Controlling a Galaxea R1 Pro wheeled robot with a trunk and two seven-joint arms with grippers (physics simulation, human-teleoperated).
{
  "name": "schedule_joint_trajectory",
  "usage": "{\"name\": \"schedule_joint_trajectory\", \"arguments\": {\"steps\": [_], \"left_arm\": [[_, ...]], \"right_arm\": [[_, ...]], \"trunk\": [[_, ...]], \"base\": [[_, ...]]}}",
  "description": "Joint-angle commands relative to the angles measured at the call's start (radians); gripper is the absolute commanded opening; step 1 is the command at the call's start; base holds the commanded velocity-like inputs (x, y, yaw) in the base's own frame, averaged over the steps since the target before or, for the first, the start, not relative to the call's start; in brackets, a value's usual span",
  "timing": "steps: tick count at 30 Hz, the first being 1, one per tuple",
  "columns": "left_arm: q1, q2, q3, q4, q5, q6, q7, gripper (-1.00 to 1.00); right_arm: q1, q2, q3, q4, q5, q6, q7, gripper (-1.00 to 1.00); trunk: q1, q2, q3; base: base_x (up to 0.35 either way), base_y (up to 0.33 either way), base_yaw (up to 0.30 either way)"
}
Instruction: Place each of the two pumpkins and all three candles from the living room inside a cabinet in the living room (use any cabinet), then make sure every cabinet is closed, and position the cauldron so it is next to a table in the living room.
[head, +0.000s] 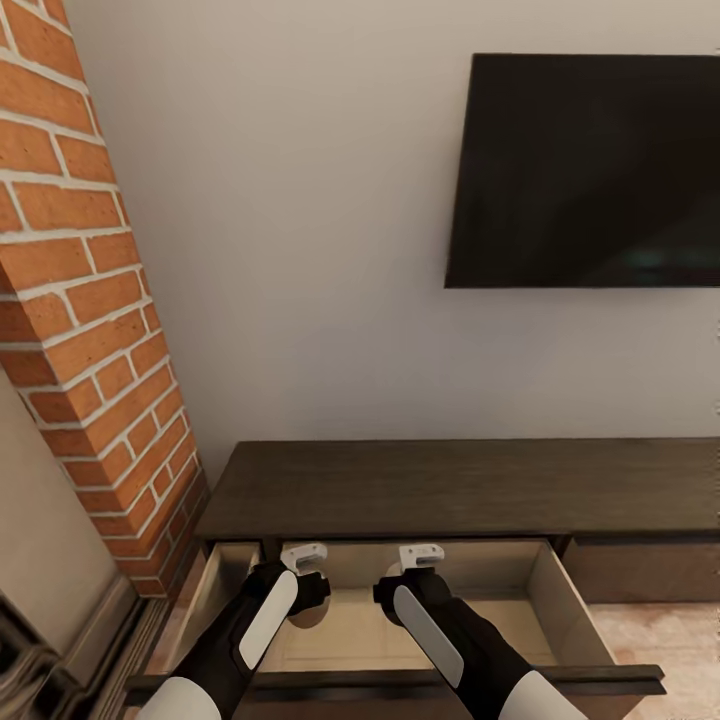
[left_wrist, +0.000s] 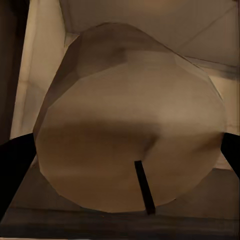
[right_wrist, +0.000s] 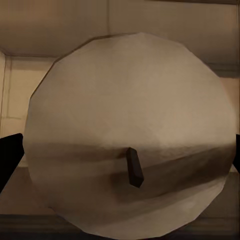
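1. A pale wall (head: 300, 250) is filling the background in the head view, with a red brick column (head: 90, 330) running down its left side and a black wall TV (head: 585, 170) hanging at the upper right.
2. The cabinet (head: 450, 485), long, low and dark brown, is sitting against the wall under the TV. Its left drawer (head: 560, 600) is standing pulled open toward the robot, showing a pale beige inside.
3. Both arms are reaching down into the open drawer side by side.
4. The left gripper (head: 305, 592) is hanging over the left part of the drawer. In the left wrist view its dark fingers (left_wrist: 15, 170) are sitting at either side of a tan candle (left_wrist: 130, 130) with a short dark wick, gripping it above the drawer floor.
5. The right gripper (head: 400, 592) is hanging just beside the left one, over the drawer's middle. In the right wrist view its fingers (right_wrist: 9, 157) are likewise pressing on the two sides of a second candle (right_wrist: 130, 115), its flat round end and wick facing the camera, with the drawer's inner walls behind it.
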Motion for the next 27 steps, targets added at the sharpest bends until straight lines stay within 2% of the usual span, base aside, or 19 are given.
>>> {"name": "schedule_joint_trajectory", "arguments": {"steps": [1, 12, 25, 27], "left_arm": [[-0.001, 0.000, -0.002, -0.001, 0.011, 0.001, 0.010, -1.00], [-0.001, 0.000, -0.002, -0.001, 0.011, 0.001, 0.010, -1.00], [-0.001, -0.001, -0.002, -0.003, 0.011, 0.001, 0.010, -1.00], [-0.001, -0.001, -0.002, -0.003, 0.011, 0.001, 0.010, -1.00]], "right_arm": [[-0.001, 0.000, 0.003, -0.001, -0.010, 0.001, -0.010, -1.00], [-0.001, 0.001, 0.003, -0.001, -0.010, 0.001, -0.010, -1.00], [-0.001, -0.001, 0.003, -0.001, -0.010, 0.001, -0.010, -1.00], [-0.001, -0.001, 0.003, -0.001, -0.010, 0.001, -0.010, -1.00]], "trunk": [[0.000, 0.000, 0.000], [0.000, 0.000, 0.002], [0.000, 0.000, 0.004], [0.008, -0.014, -0.002]], "base": [[0.053, -0.027, -0.121], [0.180, -0.031, -0.026], [0.015, 0.002, 0.025], [0.000, 0.000, 0.003]]}}
